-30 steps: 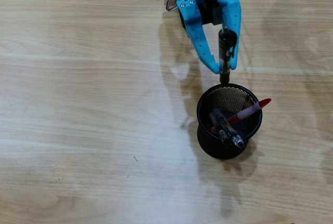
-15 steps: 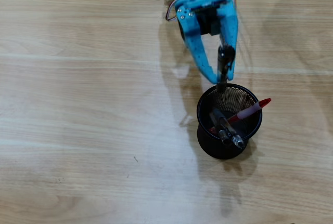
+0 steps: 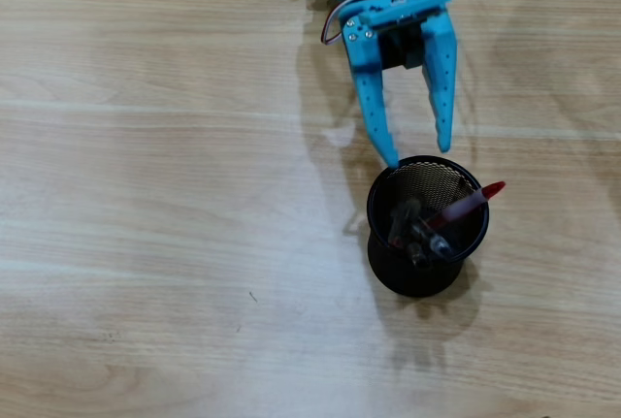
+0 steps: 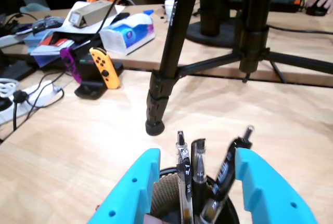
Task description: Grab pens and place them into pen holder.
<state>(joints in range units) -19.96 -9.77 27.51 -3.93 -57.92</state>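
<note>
Blue gripper spread open and empty just above the far rim of the pen holder; the pens stand inside the cup.

In the overhead view the two blue fingers splay apart with clear wood between them, their tips right at the cup's rim nearest the arm; the round black mesh cup stands upright on the pale wooden table; the red pen leans out over the cup's right rim, and a bunch of dark pens sits inside, too crowded to count there; the wrist view shows the fingers either side of the cup, with three dark-tipped pens rising between them, touching neither finger; beyond stands a black tripod leg on the table.
</note>
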